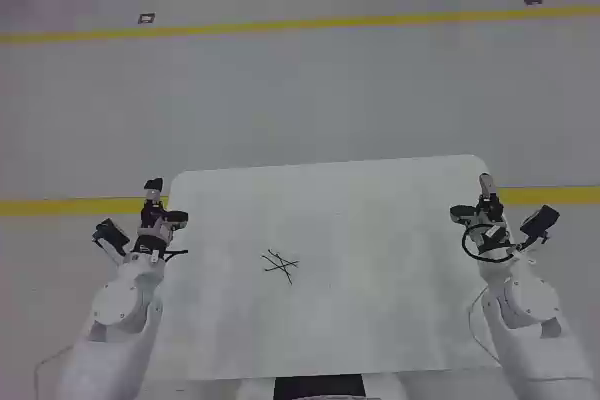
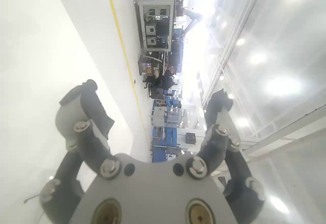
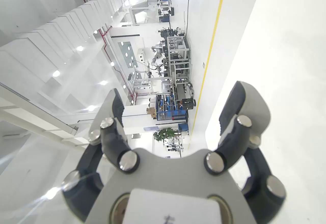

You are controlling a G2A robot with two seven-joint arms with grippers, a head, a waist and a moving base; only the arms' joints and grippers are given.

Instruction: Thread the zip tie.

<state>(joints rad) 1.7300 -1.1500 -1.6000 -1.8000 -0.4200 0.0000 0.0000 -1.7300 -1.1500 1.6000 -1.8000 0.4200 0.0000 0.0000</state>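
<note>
Midway, crossed zip ties between left claw and right claw, both agape.

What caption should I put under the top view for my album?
Black zip ties lie crossed on the table between the open left gripper and open right gripper.

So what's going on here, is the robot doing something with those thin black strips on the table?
Nothing is being handled right now. A few thin black zip ties lie crossed in a small heap near the middle of the white table. The left gripper is at one side edge of the table and the right gripper at the opposite edge. Both are open, empty and well apart from the ties. The threading has not yet begun.
</note>
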